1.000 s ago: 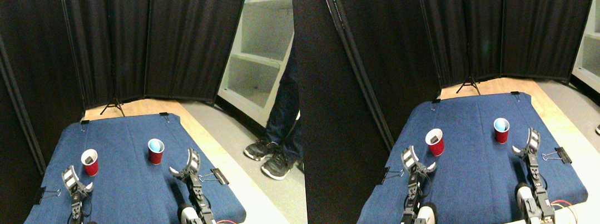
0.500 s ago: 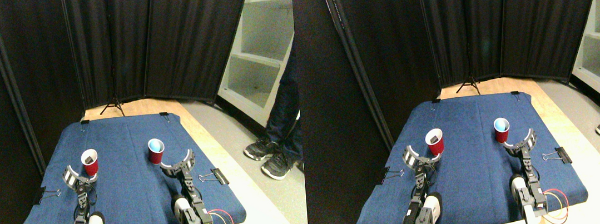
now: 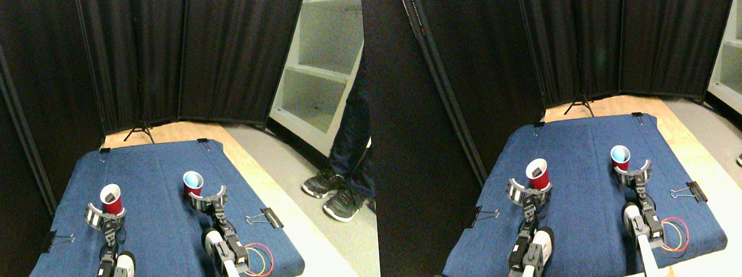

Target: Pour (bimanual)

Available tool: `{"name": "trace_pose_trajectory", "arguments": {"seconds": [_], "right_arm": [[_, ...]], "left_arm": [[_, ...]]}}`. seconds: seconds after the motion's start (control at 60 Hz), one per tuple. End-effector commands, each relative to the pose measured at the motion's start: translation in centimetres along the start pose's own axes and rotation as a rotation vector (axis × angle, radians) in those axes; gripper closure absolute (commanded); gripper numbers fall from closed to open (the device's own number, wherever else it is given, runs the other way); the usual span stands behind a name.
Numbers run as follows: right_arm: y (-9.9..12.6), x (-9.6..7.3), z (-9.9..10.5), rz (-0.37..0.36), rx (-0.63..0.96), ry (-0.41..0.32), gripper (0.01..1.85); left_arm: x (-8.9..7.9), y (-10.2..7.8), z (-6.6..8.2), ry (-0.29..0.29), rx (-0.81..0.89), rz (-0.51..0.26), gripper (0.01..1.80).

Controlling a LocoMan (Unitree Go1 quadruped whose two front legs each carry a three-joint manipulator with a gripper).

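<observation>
stereo pair view, the only one here: two red cups stand upright on a blue cloth (image 3: 164, 235) spread over the table. the left gripper (image 3: 105, 217) sits at the base of the left red cup (image 3: 111, 199), its curved jaws spread wide with the cup's lower body between them; whether the pads touch the wall i cannot tell. something dark lies inside that cup, probably the load to be poured. the right gripper (image 3: 208, 198) is likewise opened wide just below the right red cup (image 3: 193, 184), whose inside looks pale blue. this cup stands just ahead of the jaws and slightly to their left, its base in or at the mouth of the opening; no closed grip shows on either side.

the jaws look held wide so that each can slip round a cup low down, where a squeeze is least likely to tip it. the two cups stand well apart, one straight ahead of each limb, which suits a two-handed pour: one cup lifted and tilted, the other steadied. i judge the step to be the final approach before grasping.

binder clips, one (image 3: 268, 219) to the right of the right gripper, pin the cloth down. a person's shoes (image 3: 333, 195) stand on the floor far to the right.
</observation>
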Motion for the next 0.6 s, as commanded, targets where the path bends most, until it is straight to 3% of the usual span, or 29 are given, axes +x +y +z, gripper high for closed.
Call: {"name": "trace_pose_trajectory", "arguments": {"seconds": [0.017,0.183,0.6], "right_arm": [[1.3,0.2,-0.5,0.028,0.008,0.014,0.91],[1.3,0.7,-1.4,0.014,-0.013,0.054,0.84],[0.5,2.1,-1.9,-0.039,0.093,0.056,0.79]], "left_arm": [[0.4,-0.2,-0.4,-0.012,-0.048,0.004,0.76],[1.0,0.3,-0.8,-0.046,-0.088,0.019,0.81],[2.3,1.8,-1.5,-0.027,-0.189,0.069,0.66]]}}
